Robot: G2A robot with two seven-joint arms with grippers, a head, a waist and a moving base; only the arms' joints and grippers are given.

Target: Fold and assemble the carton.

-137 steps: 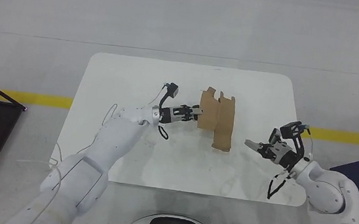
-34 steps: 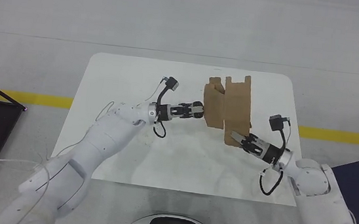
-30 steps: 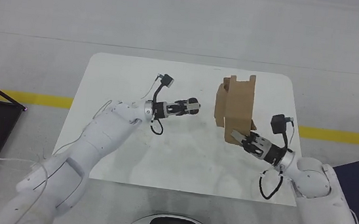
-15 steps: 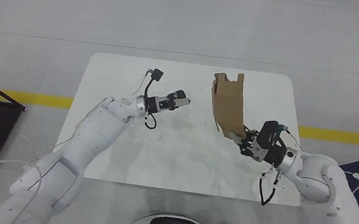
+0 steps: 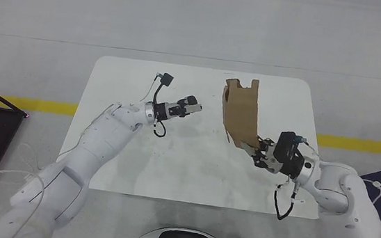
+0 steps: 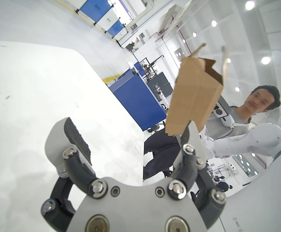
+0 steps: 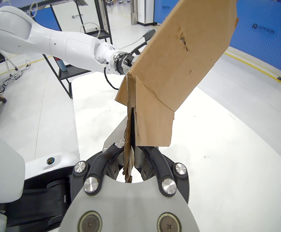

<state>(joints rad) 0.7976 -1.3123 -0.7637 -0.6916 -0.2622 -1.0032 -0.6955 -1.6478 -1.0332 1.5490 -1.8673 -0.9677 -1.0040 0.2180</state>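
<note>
Carton (image 7: 175, 66): upper end is running off the picture's edge in the right wrist view; lower flap is sinking between the fingers of the right gripper (image 7: 131, 153), covering their pads. Ahead of that gripper, the carton is masking the fingertips of the left gripper (image 5: 196, 105).

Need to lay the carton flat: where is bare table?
Bare table lies along the far edge beyond the left gripper, and along the near edge between the two arms. Crowded: the right side, where the right gripper holds the carton.
</note>
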